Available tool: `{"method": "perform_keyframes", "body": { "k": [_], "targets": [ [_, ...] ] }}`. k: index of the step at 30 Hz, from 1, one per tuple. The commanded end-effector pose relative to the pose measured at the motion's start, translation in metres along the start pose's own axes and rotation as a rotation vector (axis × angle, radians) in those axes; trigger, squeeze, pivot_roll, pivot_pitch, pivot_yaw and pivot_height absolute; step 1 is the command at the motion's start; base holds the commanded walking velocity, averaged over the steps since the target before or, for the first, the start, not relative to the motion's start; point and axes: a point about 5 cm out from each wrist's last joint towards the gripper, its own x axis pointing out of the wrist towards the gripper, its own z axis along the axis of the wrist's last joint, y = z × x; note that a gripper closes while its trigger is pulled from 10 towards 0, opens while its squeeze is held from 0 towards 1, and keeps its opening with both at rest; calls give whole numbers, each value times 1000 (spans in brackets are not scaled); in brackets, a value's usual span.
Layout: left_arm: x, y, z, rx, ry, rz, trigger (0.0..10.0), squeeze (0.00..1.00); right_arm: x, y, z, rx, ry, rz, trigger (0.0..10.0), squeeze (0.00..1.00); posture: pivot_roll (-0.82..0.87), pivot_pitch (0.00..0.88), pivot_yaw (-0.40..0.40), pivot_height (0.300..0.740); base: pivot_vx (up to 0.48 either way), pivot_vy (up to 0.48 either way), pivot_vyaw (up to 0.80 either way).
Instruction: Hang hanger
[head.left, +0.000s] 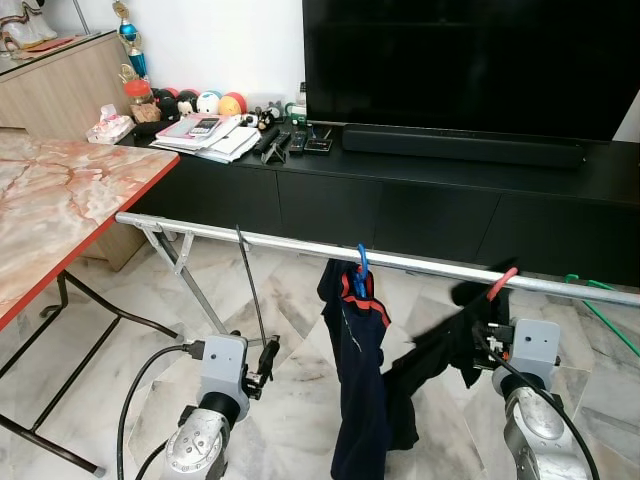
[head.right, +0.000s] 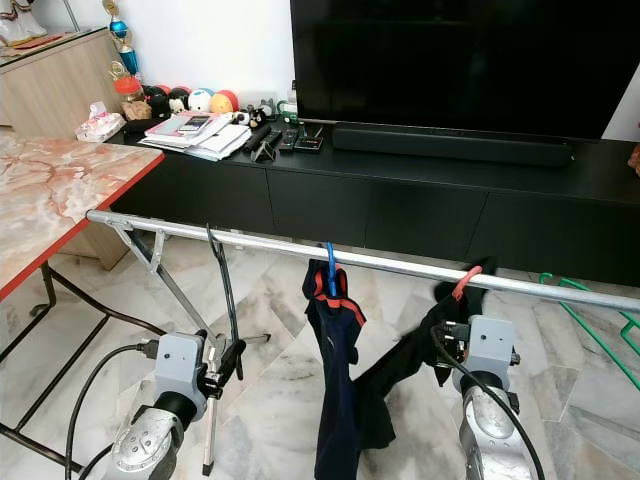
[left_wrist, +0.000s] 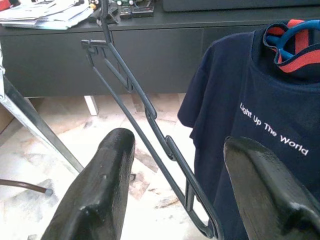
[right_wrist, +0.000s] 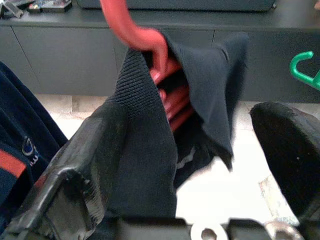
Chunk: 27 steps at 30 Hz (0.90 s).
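A silver rail (head.left: 420, 262) crosses in front of me. On it hangs a navy T-shirt (head.left: 357, 380) on a blue hanger (head.left: 361, 265). To the right, a red hanger (head.left: 502, 281) hooks over the rail and carries a dark garment (head.left: 440, 350). My right gripper (head.left: 480, 345) is open just below that hook. The garment (right_wrist: 150, 150) lies between its spread fingers (right_wrist: 295, 150) and against one of them. A thin dark grey hanger (head.left: 252, 290) stands upright with its hook at the rail. My left gripper (head.left: 265, 365) is open at its lower end, the hanger (left_wrist: 150, 115) running between the fingers (left_wrist: 100, 190).
A marble-top table (head.left: 60, 200) with a red edge stands at the left. The rack's silver legs (head.left: 185, 275) slant down beneath the rail. Behind runs a black TV console (head.left: 420, 190) with papers and remotes. A green hanger (head.left: 600, 300) is at the right.
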Motion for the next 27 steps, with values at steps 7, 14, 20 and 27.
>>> {"method": "perform_keyframes", "body": {
  "k": [7, 14, 20, 27],
  "targets": [
    [0, 0, -2, 6, 9, -4, 10000, 0, -8, 10, 9, 24, -81, 50, 10000, 0, 12, 72, 35, 740, 0, 0, 0],
    [1, -1, -2, 6, 9, -8, 10000, 0, -19, 11, 12, 42, -124, 74, 10000, 0, 5, 72, 34, 740, 0, 0, 0],
    [2, -3, -2, 2, 10, -14, 10000, 0, -25, 10, 8, 37, -102, 66, 10000, 0, 1, 72, 33, 740, 0, 0, 0],
    [1, -2, -2, 3, 8, -10, 10000, 0, -27, 20, 11, 70, -107, 126, 10000, 0, 5, 70, 30, 740, 0, 0, 0]
  ]
}}
